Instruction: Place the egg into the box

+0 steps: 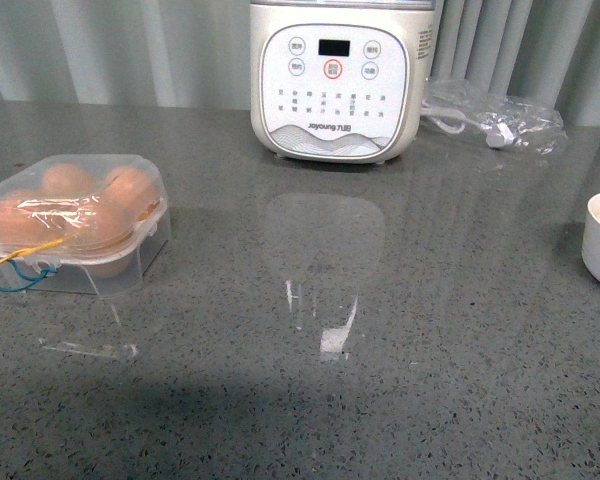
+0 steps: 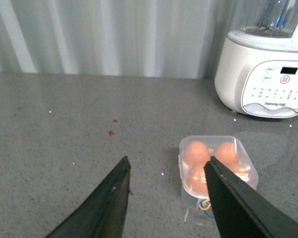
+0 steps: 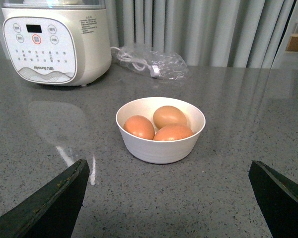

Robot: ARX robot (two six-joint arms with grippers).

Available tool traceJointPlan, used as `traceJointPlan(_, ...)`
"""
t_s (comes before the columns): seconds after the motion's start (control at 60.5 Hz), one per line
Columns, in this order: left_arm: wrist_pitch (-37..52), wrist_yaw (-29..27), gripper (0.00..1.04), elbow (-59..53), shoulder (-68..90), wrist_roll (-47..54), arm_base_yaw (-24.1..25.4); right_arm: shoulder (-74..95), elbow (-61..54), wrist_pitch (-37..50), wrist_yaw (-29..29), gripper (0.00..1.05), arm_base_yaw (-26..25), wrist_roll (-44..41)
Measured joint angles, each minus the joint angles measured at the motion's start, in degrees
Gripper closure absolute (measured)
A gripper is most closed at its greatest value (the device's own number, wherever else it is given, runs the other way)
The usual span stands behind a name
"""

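The box (image 1: 75, 222) sits on the grey speckled counter (image 1: 400, 380) at the robot's left in the front view, its clear lid closed over brown eggs, with yellow and blue cords (image 1: 20, 262) at its near left side; the left wrist view shows 3 eggs in it clearly, and whether a 4th cup is filled cannot be told. The left gripper (image 2: 166, 198) hangs above the counter with its 2 dark fingers spread apart, grasping nothing; the box lies just beyond its right finger (image 2: 228, 203). The right gripper (image 3: 169, 198) is also released, its fingers set wide; between and beyond them stands a white bowl (image 3: 160, 147) holding 3 brown eggs, the egg (image 3: 138, 127) among them. A white cooker (image 1: 342, 80) stands at the back of the counter, with a clear bag holding a cable (image 1: 495, 118) beside it.
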Motion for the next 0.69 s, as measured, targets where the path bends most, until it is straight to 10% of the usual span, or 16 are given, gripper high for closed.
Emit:
traceJointPlan(0.149,1.6,-3.4,1.01,-6.9,-4.4,-0.8,-3.5,0.0,0.0,0.0,0.0,0.07,0.0,0.0)
traceJointPlan(0.694,1.5,-10.4,1.01,-15.8,-14.1,-1.2,-10.8,0.0,0.0,0.0,0.0,0.07,0.0,0.0)
